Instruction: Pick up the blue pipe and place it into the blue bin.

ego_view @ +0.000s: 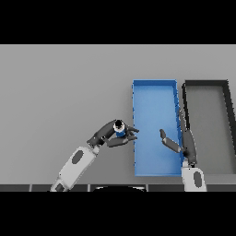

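Just left of blue bin (155, 87): blue pipe (120, 129) pinched in curled left hand (116, 136); probably light, rigid, slick; best gripped round its short body; right hand (174, 144) over bin, fingers relaxed, idle.

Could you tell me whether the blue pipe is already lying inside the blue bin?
No, the blue pipe is held in the left robot hand just outside the left wall of the blue bin.

Evenly and softly lit, no glare; faint shadow perhaps inside the blue bin (155, 90); blurred throughout, edges undistorted.
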Robot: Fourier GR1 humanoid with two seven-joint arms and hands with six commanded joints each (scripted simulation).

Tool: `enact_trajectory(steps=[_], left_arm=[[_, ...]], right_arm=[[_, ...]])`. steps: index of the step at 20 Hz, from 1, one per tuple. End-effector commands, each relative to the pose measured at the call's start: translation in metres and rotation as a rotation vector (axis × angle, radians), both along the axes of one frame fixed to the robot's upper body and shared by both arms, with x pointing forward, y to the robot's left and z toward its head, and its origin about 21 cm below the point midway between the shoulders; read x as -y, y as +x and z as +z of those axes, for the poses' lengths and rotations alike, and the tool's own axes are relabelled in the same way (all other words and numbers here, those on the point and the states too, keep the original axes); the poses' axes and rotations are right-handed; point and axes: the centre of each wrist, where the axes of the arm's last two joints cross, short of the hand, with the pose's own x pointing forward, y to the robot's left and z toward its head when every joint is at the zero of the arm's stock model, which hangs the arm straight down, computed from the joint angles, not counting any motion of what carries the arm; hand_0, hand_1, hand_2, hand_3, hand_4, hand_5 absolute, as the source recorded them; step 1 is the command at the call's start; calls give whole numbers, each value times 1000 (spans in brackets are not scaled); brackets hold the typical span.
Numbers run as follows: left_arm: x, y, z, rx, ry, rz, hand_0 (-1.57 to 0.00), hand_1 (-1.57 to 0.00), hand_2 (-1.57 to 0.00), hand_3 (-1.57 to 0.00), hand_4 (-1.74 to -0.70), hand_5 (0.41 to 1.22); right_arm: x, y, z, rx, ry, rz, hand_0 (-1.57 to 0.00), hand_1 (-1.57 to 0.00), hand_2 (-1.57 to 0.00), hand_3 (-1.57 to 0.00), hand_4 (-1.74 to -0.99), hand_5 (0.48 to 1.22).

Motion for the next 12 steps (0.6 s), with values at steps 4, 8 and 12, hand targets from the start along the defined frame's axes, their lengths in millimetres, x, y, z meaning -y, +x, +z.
enact_trajectory(steps=[4,8,12], left_arm=[[-2,0,-1,-7,20,0,-1570,-1570,-1570,-1570,-1466,1220],[-1,-3,-2,12,-1,-16,-1571,-1571,-1571,-1571,-1467,1221],[-2,-2,1,5,8,-19,-1571,-1571,-1571,-1571,-1467,1221]], right_arm=[[-8,-37,2,7,-33,-150,1,1,1,1,-1191,642],[-16,-43,21,97,109,-42,1,-12,-67,0,-1198,641],[-12,-33,67,54,206,212,1,-23,-118,-1,-1224,600]])
